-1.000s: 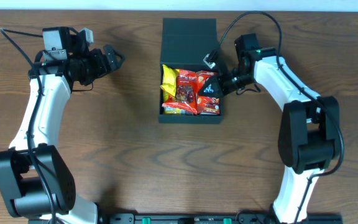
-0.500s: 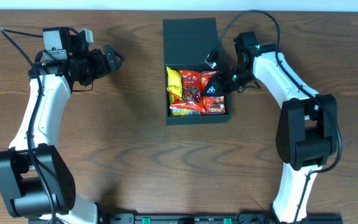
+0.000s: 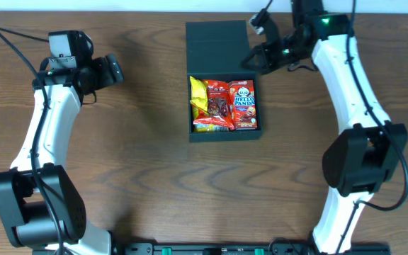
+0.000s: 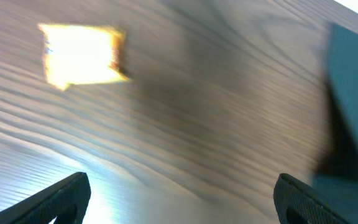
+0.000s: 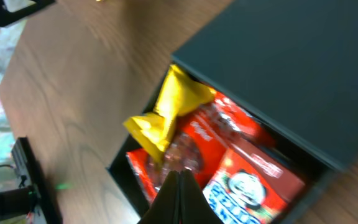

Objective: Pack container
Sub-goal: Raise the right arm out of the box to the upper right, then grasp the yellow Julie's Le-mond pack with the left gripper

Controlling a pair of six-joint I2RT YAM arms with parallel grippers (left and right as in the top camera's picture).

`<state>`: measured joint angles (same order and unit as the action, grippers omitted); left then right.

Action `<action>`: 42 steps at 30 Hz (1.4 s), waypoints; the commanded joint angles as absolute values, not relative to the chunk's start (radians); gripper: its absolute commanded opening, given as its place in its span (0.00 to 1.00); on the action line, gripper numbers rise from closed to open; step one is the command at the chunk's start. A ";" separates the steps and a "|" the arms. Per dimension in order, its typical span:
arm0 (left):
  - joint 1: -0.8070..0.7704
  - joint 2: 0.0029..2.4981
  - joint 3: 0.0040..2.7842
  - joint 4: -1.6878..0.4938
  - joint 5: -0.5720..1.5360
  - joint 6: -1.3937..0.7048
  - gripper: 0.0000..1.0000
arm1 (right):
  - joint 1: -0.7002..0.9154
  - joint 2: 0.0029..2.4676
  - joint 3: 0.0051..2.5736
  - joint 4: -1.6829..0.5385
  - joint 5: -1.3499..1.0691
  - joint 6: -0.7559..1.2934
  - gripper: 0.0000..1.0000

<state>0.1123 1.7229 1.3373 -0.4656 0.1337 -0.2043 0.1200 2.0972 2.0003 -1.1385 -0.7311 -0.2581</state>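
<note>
The matte black container (image 3: pixel 224 134) sits at the table's middle with its flap lid (image 3: pixel 216 47) lying open at the far side. Inside lie a yellow packet (image 3: pixel 198 97), a red packet (image 3: pixel 217 103) and a red Hello Panda box (image 3: pixel 244 105). My right gripper (image 3: pixel 255 60) is shut and empty, above the lid's right edge. In the right wrist view its fingers (image 5: pixel 178 198) press together over the open container (image 5: pixel 124 171) and the snacks (image 5: pixel 229 180). My left gripper (image 3: pixel 115 69) is open and empty at the far left; its fingers (image 4: pixel 179 199) spread wide over bare wood.
A bright yellowish patch (image 4: pixel 82 53) shows on the wood in the blurred left wrist view. The container's dark side (image 4: pixel 353 106) shows at the right of that view. Both arm bases stand at the table's near edge.
My right gripper has lifted up and back from the container's right side to above the lid. The Hello Panda box now lies uncovered. The container shifted slightly right earlier. My left gripper turned slightly.
</note>
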 commanded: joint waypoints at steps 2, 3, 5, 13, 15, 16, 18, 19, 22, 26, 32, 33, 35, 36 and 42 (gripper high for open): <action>0.118 1.765 1.344 -0.412 -0.187 -0.137 0.95 | 0.081 2.081 2.014 -1.142 -0.722 -0.277 0.01; 0.118 1.781 1.344 -0.389 -0.207 -0.120 0.95 | 0.076 2.081 2.014 -1.143 -0.722 -0.277 0.01; 0.120 1.820 1.344 -0.334 -0.213 -0.072 0.95 | 0.069 2.081 2.014 -1.146 -0.722 -0.277 0.02; 0.141 2.020 1.345 -0.149 -0.290 -0.284 0.95 | 0.064 2.081 2.014 -1.175 -0.718 -0.253 0.02; 0.160 2.056 1.345 -0.109 -0.269 -0.346 0.95 | 0.064 2.081 2.014 -1.182 -0.702 -0.236 0.01; 0.171 2.073 1.345 -0.086 -0.241 -0.345 0.95 | 0.064 2.081 2.014 -1.185 -0.703 -0.235 0.01; 0.194 2.104 1.353 -0.061 -0.182 -0.345 0.95 | 0.064 2.081 2.014 -1.187 -0.702 -0.231 0.01; 0.204 2.117 1.361 -0.059 -0.152 -0.345 0.95 | 0.064 2.081 2.014 -1.186 -0.702 -0.231 0.01; 0.225 2.153 1.398 -0.055 -0.074 -0.345 0.95 | 0.064 2.081 2.014 -1.185 -0.682 -0.207 0.02; 0.224 2.180 1.445 -0.055 -0.032 -0.344 0.95 | 0.065 2.081 2.014 -1.182 -0.677 -0.200 0.01; 0.207 2.182 1.469 -0.068 -0.033 -0.336 0.95 | 0.065 2.081 2.014 -1.168 -0.677 -0.194 0.02; 0.206 2.183 1.469 -0.076 -0.032 -0.336 0.95 | 0.065 2.081 2.014 -1.167 -0.677 -0.194 0.01; 0.206 2.183 1.469 -0.081 -0.031 -0.311 0.95 | 0.065 2.081 2.014 -1.164 -0.677 -0.194 0.01; 0.205 2.183 1.469 -0.080 -0.031 -0.292 0.95 | 0.065 2.081 2.014 -1.161 -0.677 -0.194 0.01; 0.202 2.195 1.469 -0.074 -0.031 -0.254 0.95 | 0.065 2.081 2.014 -1.143 -0.677 -0.194 0.01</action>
